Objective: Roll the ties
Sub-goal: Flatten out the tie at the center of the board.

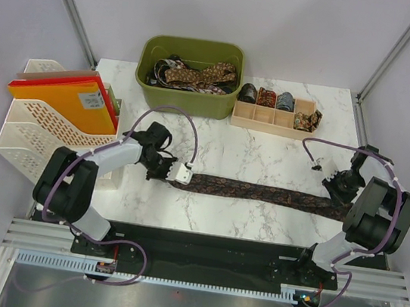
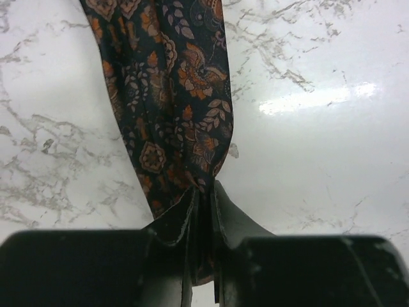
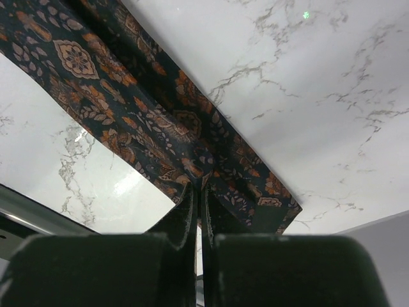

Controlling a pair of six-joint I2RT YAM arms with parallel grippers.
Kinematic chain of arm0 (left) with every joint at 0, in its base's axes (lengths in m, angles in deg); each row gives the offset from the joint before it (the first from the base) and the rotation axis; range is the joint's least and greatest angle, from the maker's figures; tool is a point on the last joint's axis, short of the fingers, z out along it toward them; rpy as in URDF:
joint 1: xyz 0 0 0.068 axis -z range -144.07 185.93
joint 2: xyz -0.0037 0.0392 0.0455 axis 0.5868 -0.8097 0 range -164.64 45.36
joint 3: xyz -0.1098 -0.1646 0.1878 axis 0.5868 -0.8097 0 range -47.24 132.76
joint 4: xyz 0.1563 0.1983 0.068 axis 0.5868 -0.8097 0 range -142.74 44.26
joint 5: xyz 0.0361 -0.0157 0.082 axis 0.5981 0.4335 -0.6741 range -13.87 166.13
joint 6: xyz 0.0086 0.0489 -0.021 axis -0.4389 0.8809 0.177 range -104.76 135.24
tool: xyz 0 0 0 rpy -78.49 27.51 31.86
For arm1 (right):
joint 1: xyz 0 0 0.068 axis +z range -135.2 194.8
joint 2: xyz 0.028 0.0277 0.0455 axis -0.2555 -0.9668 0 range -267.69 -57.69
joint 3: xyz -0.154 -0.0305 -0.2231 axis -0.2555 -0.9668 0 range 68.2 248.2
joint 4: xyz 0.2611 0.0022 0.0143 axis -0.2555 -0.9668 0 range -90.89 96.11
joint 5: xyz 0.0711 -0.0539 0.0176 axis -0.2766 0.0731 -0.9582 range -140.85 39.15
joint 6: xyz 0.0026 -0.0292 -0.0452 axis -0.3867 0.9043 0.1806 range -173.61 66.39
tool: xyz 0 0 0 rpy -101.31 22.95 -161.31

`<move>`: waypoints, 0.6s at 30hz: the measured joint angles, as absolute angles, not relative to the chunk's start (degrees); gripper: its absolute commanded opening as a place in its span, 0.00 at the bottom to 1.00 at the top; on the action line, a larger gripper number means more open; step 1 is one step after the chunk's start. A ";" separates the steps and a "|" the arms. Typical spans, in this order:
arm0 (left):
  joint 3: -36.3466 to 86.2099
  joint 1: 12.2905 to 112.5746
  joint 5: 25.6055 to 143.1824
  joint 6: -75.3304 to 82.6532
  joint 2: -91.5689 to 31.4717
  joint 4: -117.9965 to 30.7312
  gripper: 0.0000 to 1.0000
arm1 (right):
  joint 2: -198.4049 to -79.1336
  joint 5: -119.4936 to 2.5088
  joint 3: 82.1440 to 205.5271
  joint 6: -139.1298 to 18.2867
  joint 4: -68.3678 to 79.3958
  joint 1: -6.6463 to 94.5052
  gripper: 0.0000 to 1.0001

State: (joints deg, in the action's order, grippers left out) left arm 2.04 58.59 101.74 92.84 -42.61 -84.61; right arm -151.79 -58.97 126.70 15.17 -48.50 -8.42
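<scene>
Dark tie [image 1: 260, 193] ends inside both fingers [image 2: 233, 220] [image 3: 182, 220]

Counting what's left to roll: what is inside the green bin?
The green bin holds a loose tangle of unrolled ties in brown and dark prints. Their number, and anything beneath the top layer, is hidden by the pile itself.

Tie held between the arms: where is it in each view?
Top external: tie stretched left to right across centre.
Left wrist: tie from top centre down into left fingers.
Right wrist: tie diagonal from top left into right fingers.
Shared landmark: marble table.
</scene>
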 measured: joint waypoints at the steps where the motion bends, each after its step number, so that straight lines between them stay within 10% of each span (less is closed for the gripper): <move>1: 2.06 58.37 101.78 92.80 -42.28 -84.65 0.13 | -151.47 -59.06 126.70 15.19 -48.50 -8.42 0.00; 13: 2.98 54.92 102.57 88.87 -40.18 -83.71 0.15 | -150.29 -60.72 126.72 16.48 -48.96 -10.61 0.01; 18: 4.71 54.92 101.28 86.07 -44.73 -81.02 0.29 | -150.29 -61.00 126.18 16.67 -48.57 -10.58 0.28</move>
